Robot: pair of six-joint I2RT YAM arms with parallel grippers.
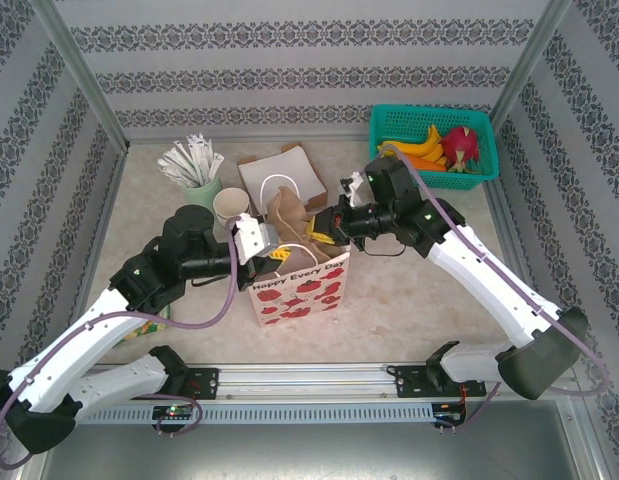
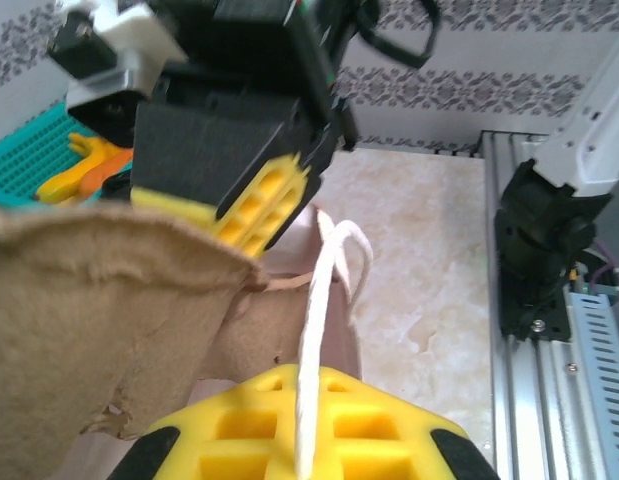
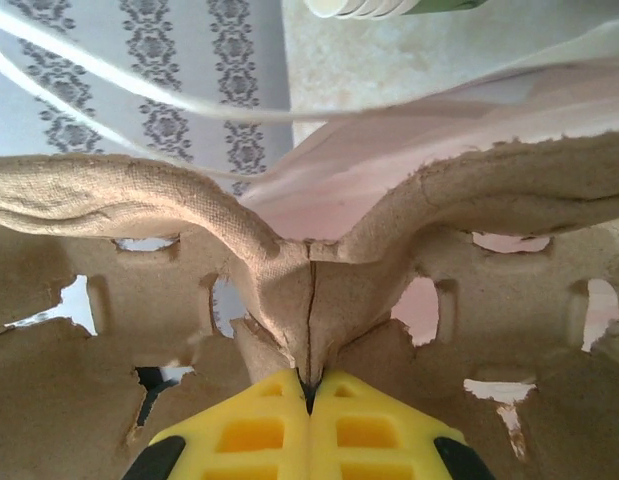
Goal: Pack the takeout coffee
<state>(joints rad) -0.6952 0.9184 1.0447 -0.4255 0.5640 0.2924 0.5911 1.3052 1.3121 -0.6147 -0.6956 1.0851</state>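
Note:
A white paper bag [image 1: 299, 290] printed with red strawberries stands open at the table's middle. My left gripper [image 1: 276, 250] is shut, and the bag's white rope handle [image 2: 324, 330] lies across the top of its yellow fingers [image 2: 239, 430]. My right gripper [image 1: 314, 232] is shut on the central ridge of a brown pulp cup carrier [image 1: 287, 215], which hangs over the bag's mouth. From the right wrist, the carrier [image 3: 139, 250] spreads to both sides of that gripper [image 3: 309, 395], with the bag's pale inside [image 3: 329, 190] behind it. The takeout coffee is out of view.
A teal basket [image 1: 389, 120] of bananas and red fruit sits at the back right. A flat white box [image 1: 284, 175], stacked lidless cups [image 1: 229, 207] and a pale green cup of white sticks [image 1: 194, 170] stand behind the bag. A metal rail [image 1: 319, 380] runs along the near edge.

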